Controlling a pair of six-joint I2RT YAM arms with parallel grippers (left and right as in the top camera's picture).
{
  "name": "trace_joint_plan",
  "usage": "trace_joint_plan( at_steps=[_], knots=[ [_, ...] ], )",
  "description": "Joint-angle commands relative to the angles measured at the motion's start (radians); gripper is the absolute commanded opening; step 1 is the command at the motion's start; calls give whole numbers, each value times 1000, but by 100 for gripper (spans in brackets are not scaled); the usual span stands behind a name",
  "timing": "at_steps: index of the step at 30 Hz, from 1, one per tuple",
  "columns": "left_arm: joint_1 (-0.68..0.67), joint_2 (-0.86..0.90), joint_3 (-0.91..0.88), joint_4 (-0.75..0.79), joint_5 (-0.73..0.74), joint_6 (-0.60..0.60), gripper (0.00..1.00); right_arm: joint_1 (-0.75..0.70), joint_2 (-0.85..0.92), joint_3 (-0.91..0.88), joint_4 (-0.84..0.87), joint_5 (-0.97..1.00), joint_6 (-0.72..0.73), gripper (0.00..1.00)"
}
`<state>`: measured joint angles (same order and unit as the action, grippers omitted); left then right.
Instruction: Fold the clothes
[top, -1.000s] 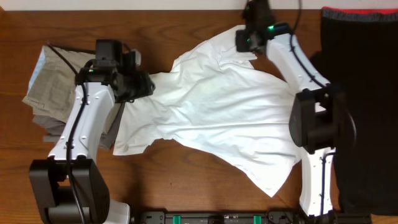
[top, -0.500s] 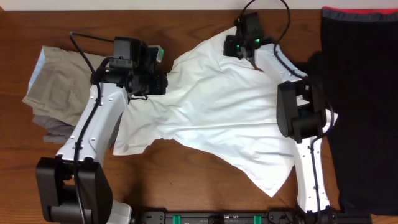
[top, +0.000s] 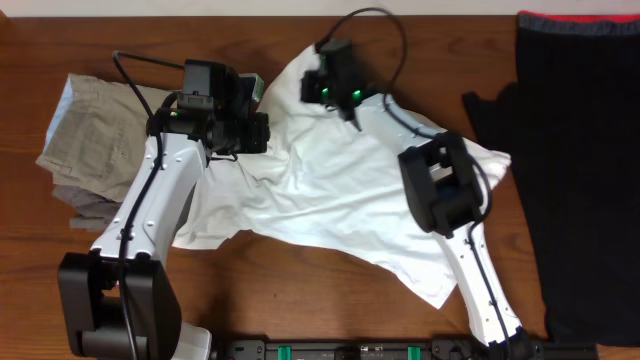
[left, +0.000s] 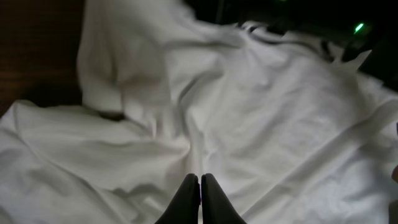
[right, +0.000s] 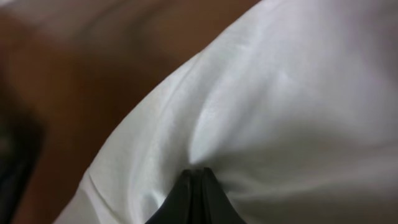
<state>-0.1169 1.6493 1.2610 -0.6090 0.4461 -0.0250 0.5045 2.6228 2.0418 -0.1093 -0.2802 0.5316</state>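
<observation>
The white T-shirt (top: 340, 200) lies crumpled across the middle of the table. My left gripper (top: 264, 133) is at its left part and shut on nothing, well above the cloth. In the left wrist view the fingertips (left: 200, 179) meet, with creases in the shirt (left: 249, 118) below them. My right gripper (top: 338, 98) is down at the shirt's upper edge, shut on a fold of it. The right wrist view shows the closed gripper (right: 196, 173) with white cloth (right: 280, 112) bunched at its tips and bare wood beyond the hem.
Folded khaki trousers (top: 90, 140) lie at the left, partly under the left arm. A black garment with a red band (top: 580, 150) covers the right side of the table, with one part reaching toward the shirt. The right arm's elbow (top: 440, 185) rests over the shirt.
The right gripper has travelled left with the shirt's upper edge, dragging the right side of the shirt leftward off the black garment. The left gripper shifted right, shut empty above the cloth and then held still.
</observation>
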Motion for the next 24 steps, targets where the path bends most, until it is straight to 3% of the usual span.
trace_joint_plan(
  at_steps=[1,9,13,15,19,24],
  knots=[
    [2,-1,0,-3,10,13,12,40,38,48,-29,-77,-121,6],
    [2,-1,0,-13,10,13,49,-63,-127,190,-353,-51,-280,34],
    [2,-1,0,-11,10,13,50,-180,-256,190,-554,65,-282,36],
    [2,-1,0,-11,10,13,50,-245,-292,190,-657,137,-276,30],
    [2,-1,0,-14,10,12,50,-388,-291,185,-842,197,-241,10],
    [2,-1,0,-15,11,-14,50,-541,-226,153,-963,165,-211,4]
  ],
)
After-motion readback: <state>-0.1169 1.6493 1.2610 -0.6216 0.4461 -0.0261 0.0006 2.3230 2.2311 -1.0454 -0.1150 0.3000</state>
